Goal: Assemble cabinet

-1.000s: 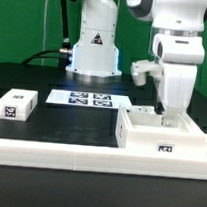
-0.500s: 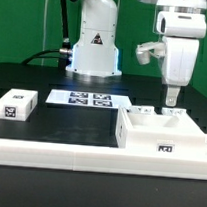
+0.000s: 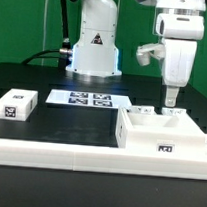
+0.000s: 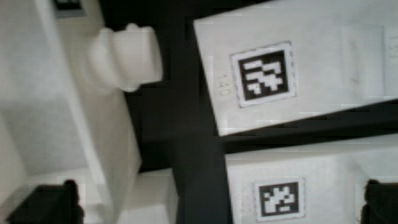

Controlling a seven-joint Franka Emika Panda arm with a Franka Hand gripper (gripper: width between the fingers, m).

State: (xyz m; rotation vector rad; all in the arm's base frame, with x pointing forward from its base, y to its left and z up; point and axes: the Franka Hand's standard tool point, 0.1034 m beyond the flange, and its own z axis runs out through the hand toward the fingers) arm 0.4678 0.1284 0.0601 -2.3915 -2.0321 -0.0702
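Claw: the arm's two-finger gripper (image 3: 171,99) hangs in the air, its dark fingers (image 4: 50,203) spread apart and gripping nothing.
Box: the large white plastic box with a square tag on its front (image 3: 164,142) sits directly beneath the claw, not touching it.
Block: the small white tagged block (image 3: 16,106) lies well away from the claw, toward the exterior view's left.
Knob: a round white peg (image 4: 125,55) sticks out from a white wall under the claw.
Panels: two white tagged faces (image 4: 267,75) lie beside that wall.

A black table (image 3: 33,82) is seen under bright, even light. A plain green wall (image 3: 19,15) is seen on the far side. A long white rail (image 3: 58,148) is laid along the table's near edge.
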